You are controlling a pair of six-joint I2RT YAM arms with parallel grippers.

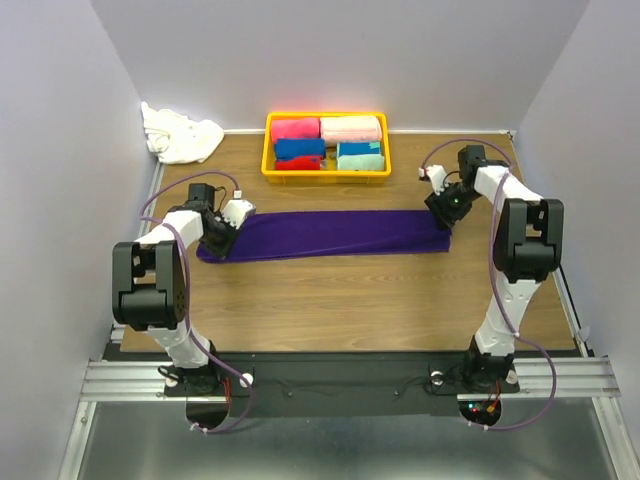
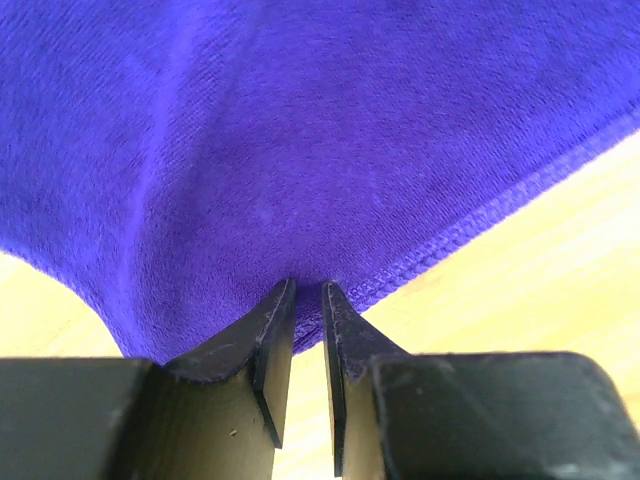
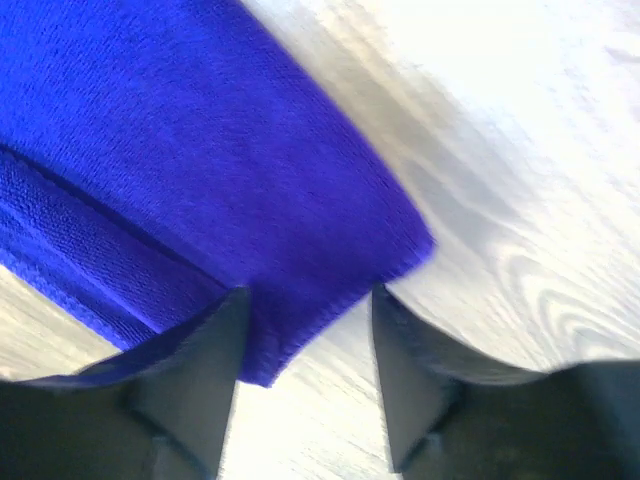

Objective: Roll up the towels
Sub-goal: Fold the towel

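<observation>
Wooden table (image 1: pixel 350 310), arms bolted at near edge. Mid-table, deep purple terry towel (image 1: pixel 330 235) lies flat as a long strip, L to R. Left gripper (image 2: pixel 308 290) at its L end, fingers nearly closed, pinching the hemmed edge. Right gripper (image 3: pixel 308 295) at R end, fingers apart w/ towel corner between them, not clamped. Far centre: yellow plastic basket (image 1: pixel 325 175) w/ pink, red, blue, teal rolled towels (image 1: pixel 345 128). Far L corner: white terry towel (image 1: pixel 180 135), crumpled.
</observation>
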